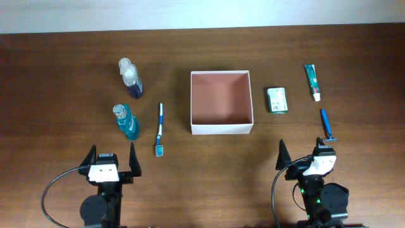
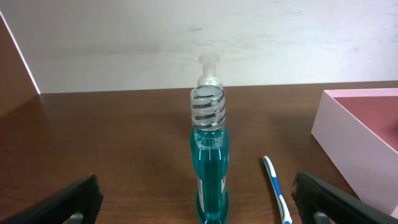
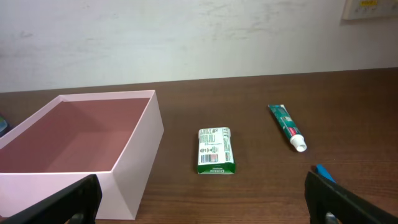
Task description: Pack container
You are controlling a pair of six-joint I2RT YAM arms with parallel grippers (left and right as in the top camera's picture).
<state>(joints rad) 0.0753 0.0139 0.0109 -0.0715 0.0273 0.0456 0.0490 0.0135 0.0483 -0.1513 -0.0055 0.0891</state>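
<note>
Opening step: left fingers [image 1: 133, 158] and right fingers [image 1: 281, 155] gape wide and empty, container [image 1: 221, 128] bare, so next is probably a left-arm reach to twelve o'clock for the mouthwash bottle [image 1: 125, 121].

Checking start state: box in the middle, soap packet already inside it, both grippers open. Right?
No: the soap packet lies on the table beside the box, not inside, as overhead shows. The box is central; left gripper and right gripper are open.

A teal mouthwash bottle [image 2: 208, 155] stands upright on the brown bench [image 1: 63, 76]; a dark-blue bottle [image 1: 130, 78] sits farther back; a blue toothbrush [image 1: 160, 130] lies just beside the mouthwash; 1 green soap packet [image 1: 277, 100], 1 toothpaste tube [image 1: 312, 82] and 1 blue razor [image 1: 326, 125] lie apart.
</note>
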